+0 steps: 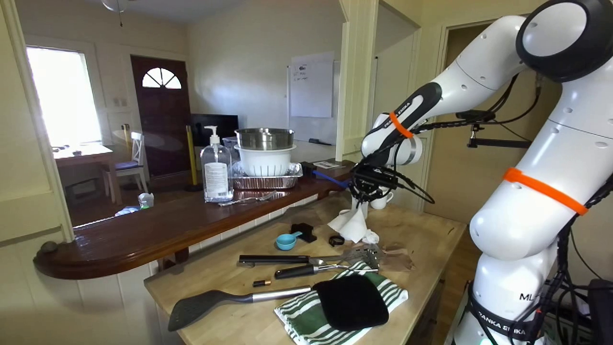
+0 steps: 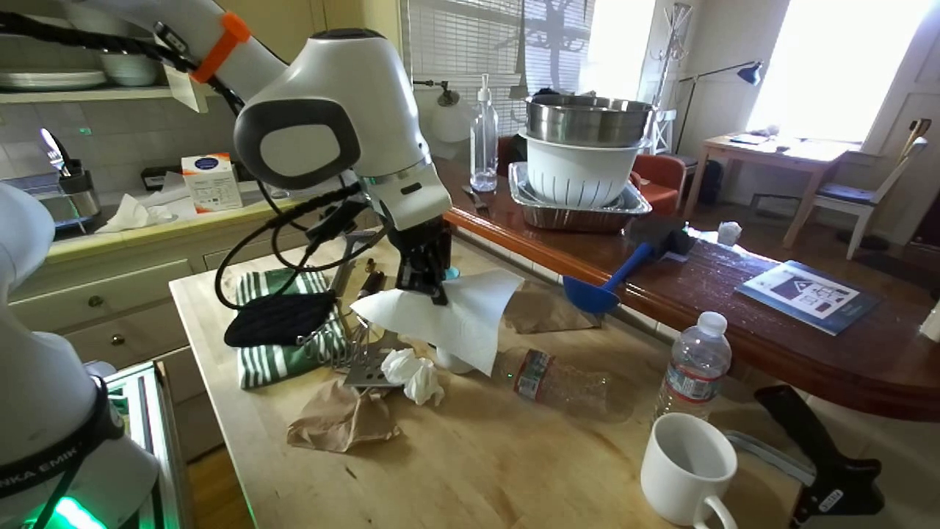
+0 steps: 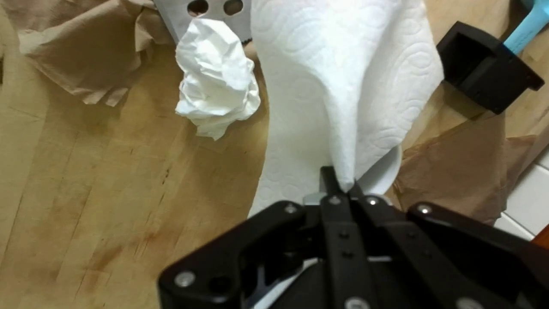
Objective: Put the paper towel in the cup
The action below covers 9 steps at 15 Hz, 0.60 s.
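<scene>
My gripper [image 3: 341,184] is shut on the paper towel [image 3: 296,107], a white embossed sheet pinched into a fold at the fingertips. The towel [image 2: 474,316] hangs limp and spread to both sides below the gripper [image 2: 431,294] in both exterior views. Under it stands the cup [image 2: 453,361], of which only a low white part shows there. In the wrist view a slice of the cup's rim [image 3: 388,169] appears beside the fingers; towel and fingers cover the rest. Whether any of the towel lies inside the cup, I cannot tell.
Close to the cup lie a crumpled white tissue [image 2: 415,376] and a plastic bottle [image 2: 562,386] on its side. Brown paper [image 2: 341,419], a slotted spatula [image 1: 361,256] and a striped cloth [image 1: 330,306] are nearby. A white mug [image 2: 687,470] stands farther off, beside an upright bottle [image 2: 694,364].
</scene>
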Available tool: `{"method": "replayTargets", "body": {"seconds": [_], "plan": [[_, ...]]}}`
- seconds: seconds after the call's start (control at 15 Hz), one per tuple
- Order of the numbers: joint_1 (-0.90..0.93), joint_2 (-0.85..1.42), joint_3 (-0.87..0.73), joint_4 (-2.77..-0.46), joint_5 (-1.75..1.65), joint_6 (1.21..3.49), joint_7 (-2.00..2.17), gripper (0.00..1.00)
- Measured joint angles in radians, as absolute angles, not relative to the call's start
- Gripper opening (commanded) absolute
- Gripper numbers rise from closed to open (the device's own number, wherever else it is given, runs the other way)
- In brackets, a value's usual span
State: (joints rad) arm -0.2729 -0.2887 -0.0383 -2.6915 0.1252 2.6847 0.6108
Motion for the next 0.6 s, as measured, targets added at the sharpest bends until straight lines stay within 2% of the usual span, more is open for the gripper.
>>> {"method": "replayTargets", "body": {"seconds": [0.4, 0.47, 0.53, 0.6], "plan": [[-0.238, -0.230, -0.072, -2.679, 0.219, 2.769, 0.581, 0.00], [-0.228, -0.223, -0.076, -2.673, 0.237, 2.775, 0.572, 0.27], [-0.218, -0.216, -0.079, -2.667, 0.256, 2.782, 0.563, 0.27], [-0.210, -0.211, -0.081, -2.663, 0.270, 2.787, 0.559, 0.32]]}}
